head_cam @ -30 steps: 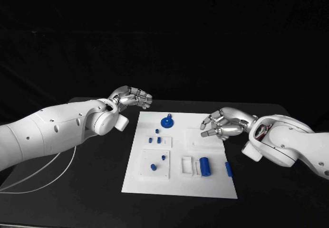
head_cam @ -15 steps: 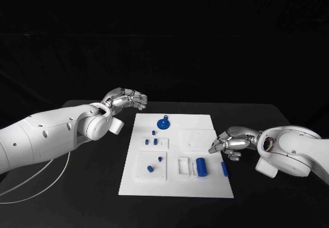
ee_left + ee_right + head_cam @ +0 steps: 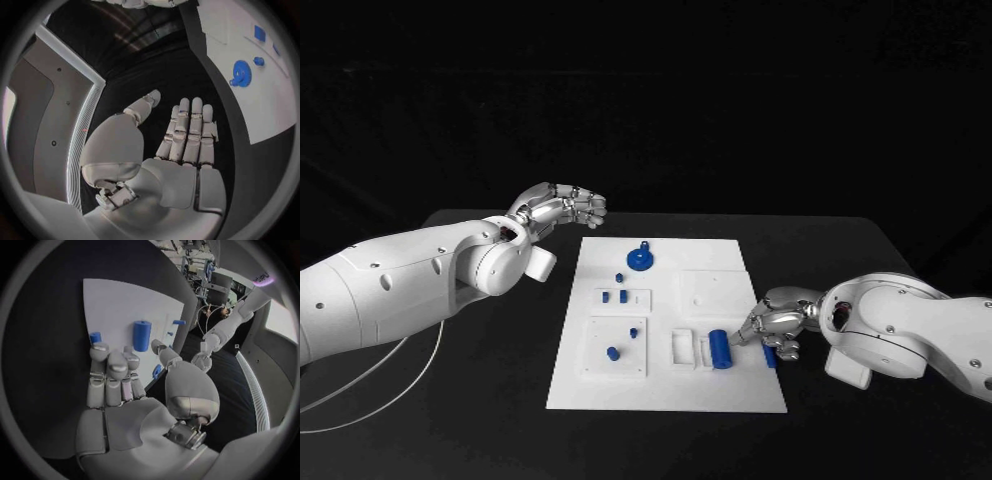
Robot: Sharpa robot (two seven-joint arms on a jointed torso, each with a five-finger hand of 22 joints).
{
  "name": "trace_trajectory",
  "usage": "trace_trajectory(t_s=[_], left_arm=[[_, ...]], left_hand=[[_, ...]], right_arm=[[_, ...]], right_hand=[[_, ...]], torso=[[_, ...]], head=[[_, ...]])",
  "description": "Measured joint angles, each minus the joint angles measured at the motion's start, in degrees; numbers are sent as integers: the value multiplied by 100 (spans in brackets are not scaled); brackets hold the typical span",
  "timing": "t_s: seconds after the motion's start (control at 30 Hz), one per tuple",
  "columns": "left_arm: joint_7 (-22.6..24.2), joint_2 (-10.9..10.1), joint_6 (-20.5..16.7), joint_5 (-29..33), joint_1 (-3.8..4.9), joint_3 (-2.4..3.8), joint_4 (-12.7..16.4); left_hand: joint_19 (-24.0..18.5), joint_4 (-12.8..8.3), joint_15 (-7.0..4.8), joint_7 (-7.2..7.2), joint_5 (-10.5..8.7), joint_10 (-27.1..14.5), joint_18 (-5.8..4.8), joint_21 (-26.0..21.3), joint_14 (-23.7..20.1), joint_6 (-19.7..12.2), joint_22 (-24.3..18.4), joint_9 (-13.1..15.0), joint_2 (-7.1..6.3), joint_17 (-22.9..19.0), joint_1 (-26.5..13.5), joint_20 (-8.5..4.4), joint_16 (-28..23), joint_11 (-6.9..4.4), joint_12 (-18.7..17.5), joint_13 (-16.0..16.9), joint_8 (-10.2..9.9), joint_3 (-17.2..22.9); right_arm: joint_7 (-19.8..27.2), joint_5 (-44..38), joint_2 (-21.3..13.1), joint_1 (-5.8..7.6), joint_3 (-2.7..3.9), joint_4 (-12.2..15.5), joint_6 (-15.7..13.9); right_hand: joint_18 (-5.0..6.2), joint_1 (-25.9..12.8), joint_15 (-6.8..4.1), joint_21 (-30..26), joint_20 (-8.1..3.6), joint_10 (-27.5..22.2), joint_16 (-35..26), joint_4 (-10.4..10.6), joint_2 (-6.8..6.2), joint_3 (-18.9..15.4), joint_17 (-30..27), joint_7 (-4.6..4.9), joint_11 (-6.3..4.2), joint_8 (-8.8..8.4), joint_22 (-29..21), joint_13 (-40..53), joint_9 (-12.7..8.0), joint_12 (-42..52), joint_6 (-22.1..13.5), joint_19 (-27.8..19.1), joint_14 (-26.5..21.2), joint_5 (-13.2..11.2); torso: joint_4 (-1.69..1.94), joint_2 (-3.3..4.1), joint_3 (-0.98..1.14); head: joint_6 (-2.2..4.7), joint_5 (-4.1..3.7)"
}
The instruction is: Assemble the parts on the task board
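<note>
Head view: black desk [image 3: 473, 400], white task board [image 3: 718, 395] flat at centre. Left arm [image 3: 387, 290] in from left side; left hand [image 3: 564, 208] raised beyond board's far left corner, off the board, fingers curled in head view. Left wrist view: same hand [image 3: 181, 135] w/ fingers straight and side by side, thumb apart, nothing held, not touching anything. Right arm [image 3: 913, 330] in from right side; right hand [image 3: 776, 322] low at board's right edge, near the two parts there. Right wrist view: fingers [image 3: 109, 370] curled over board, fingertips just beside small blue peg [image 3: 95, 337]; contact w/ it – cannot tell; nothing clamped, fingers loosely together, thumb apart.

Parts on board, head view: blue cylinder [image 3: 721, 349] lying near right front, beside white frame [image 3: 684, 347]; blue gear [image 3: 640, 260] at far middle; slim blue peg [image 3: 770, 355] at right edge by right hand; small blue bits [image 3: 615, 352] on left-front plate; more small blue bits [image 3: 620, 295] mid-left.
</note>
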Motion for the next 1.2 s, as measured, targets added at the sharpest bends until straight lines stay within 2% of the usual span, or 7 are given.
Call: trace_trajectory(t_s=[0.13, 0.33, 0.73, 0.9, 0.93, 1.07, 1.2], left_arm=[[5, 2, 39, 19, 0, 0, 0], [7, -7, 88, 28, 0, 0, 0], [-4, -44, 148, 30, 0, 0, -1], [-8, -39, 170, 29, 0, 0, 2], [-9, -39, 174, 29, 0, 0, 4], [-12, -48, 202, 29, 0, 0, 31], [-16, -49, 229, 29, 0, 0, 44]], left_hand=[[0, 0, 0, 21, 0, 0, 0, -22, 0, -21, 0, -6, 59, 6, 26, 0, 0, 0, -20, -5, 0, 0], [0, -17, 0, 21, 0, 0, 0, -25, 0, -21, 6, -11, 87, 13, -1, 0, -24, 0, -20, -5, 0, -17], [0, -48, 0, 26, -23, 0, 0, -51, 0, -57, 12, -19, 90, 21, -4, 0, -25, 0, -40, -10, 0, -48], [0, -48, 0, 26, -23, 0, 0, -51, 0, -57, 12, -19, 90, 21, -4, 0, -46, 0, -40, -10, 0, -48], [0, -48, 0, 26, -23, 0, 0, -51, 0, -57, 11, -19, 89, 21, -4, 0, -46, 0, -40, -10, 0, -48], [0, -55, 0, 26, -23, 0, -1, -85, 0, -57, 17, -24, 112, 28, -30, 0, -47, 0, -40, -16, 0, -59], [0, -49, 0, 26, -23, 0, 0, -85, 0, -57, 19, -25, 78, 35, -71, 0, -48, 0, -62, -16, 0, -94]], right_arm=[[-132, -10, 80, -4, -25, -25, 90], [-202, -30, 212, -77, -31, -48, 185], [-155, -188, 375, -114, -9, -40, 124], [-137, -250, 470, -148, -2, -58, 59], [-137, -262, 486, -159, -7, -73, 49], [-131, -323, 515, -187, -13, -97, 10], [-88, -384, 510, -189, -12, -118, -49]], right_hand=[[-4, -290, 0, 45, -31, 0, 63, 133, 54, -133, 55, 0, 0, -34, 0, 70, -24, 88, 0, -31, 0, -696], [-103, -416, -3, 84, -124, -3, 91, 146, 96, -230, 90, -19, -5, -71, 0, 131, -29, 93, 19, -44, -4, -1209], [-134, -448, -22, 110, -156, 0, 118, 121, 68, -285, 104, -30, -7, -190, 0, 179, -43, 130, 29, -72, -23, -1238], [-136, -380, -22, 141, -168, 12, 118, 26, 151, -215, 109, -55, -19, -194, 0, 207, -43, 131, 55, -62, -22, -1204], [-136, -308, -31, 148, -178, -58, 118, -18, 158, -194, 109, -80, -81, -315, 0, 211, -201, 168, 168, -72, -43, -1204], [-136, 134, -37, 177, -194, -80, 118, -147, 192, 172, 109, -41, -101, -235, 0, 221, -167, 184, 214, -73, -51, -1338], [-136, 433, -68, 221, -148, 37, 118, 103, -26, 909, 93, -65, -134, -185, 0, 237, -183, 182, 362, 52, -16, -1378]], torso=[[-1, 5, -2], [1, 10, -1], [4, 12, 4], [5, 12, -5], [6, 13, -5], [10, 13, -12], [10, 13, -15]], head=[[-31, 14], [-65, 19], [-127, 44], [-143, 43], [-144, 40], [-147, 38], [-155, 37]])
